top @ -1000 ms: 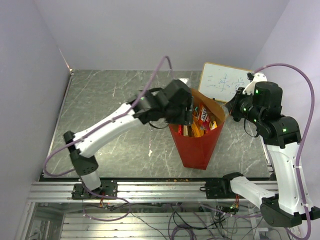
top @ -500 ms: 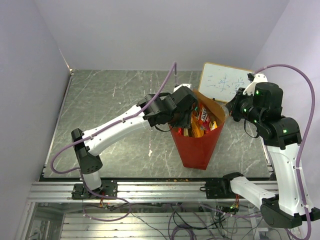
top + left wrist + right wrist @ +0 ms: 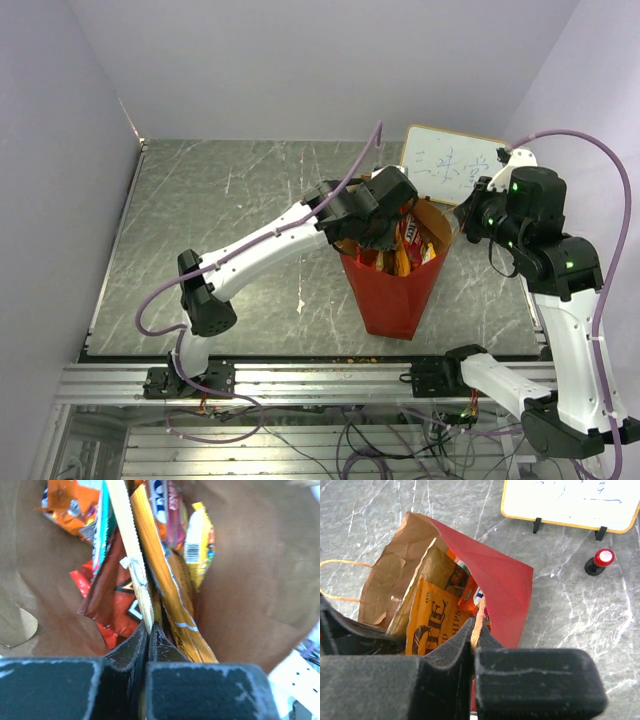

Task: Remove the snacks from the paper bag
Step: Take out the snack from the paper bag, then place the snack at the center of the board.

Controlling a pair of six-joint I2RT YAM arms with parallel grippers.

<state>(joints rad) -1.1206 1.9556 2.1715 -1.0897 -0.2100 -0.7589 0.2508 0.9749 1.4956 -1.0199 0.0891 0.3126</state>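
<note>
The red paper bag (image 3: pixel 396 296) stands open right of the table's centre, full of snacks (image 3: pixel 410 240). My left gripper (image 3: pixel 388 222) reaches down into its mouth. In the left wrist view the gripper (image 3: pixel 149 626) is shut on the edge of a tan flat pack (image 3: pixel 134 565). It stands between a red-orange Doritos bag (image 3: pixel 112 611) and a long orange-yellow packet (image 3: pixel 167 587). A teal packet (image 3: pixel 101 535) and a yellow chip bag (image 3: pixel 200 537) lie deeper in the bag. My right gripper (image 3: pixel 472 629) is shut on the bag's right rim (image 3: pixel 479 614).
A white writing board (image 3: pixel 446 164) stands behind the bag, with a red-capped marker (image 3: pixel 599 562) in front of it. An orange cord handle (image 3: pixel 335 564) hangs off the bag's far side. Grey marbled tabletop (image 3: pixel 230 210) spreads to the left.
My left arm has swung right and down into the bag's mouth, and its jaws have closed on the tan flat pack. The right arm and the bag have stayed put.
</note>
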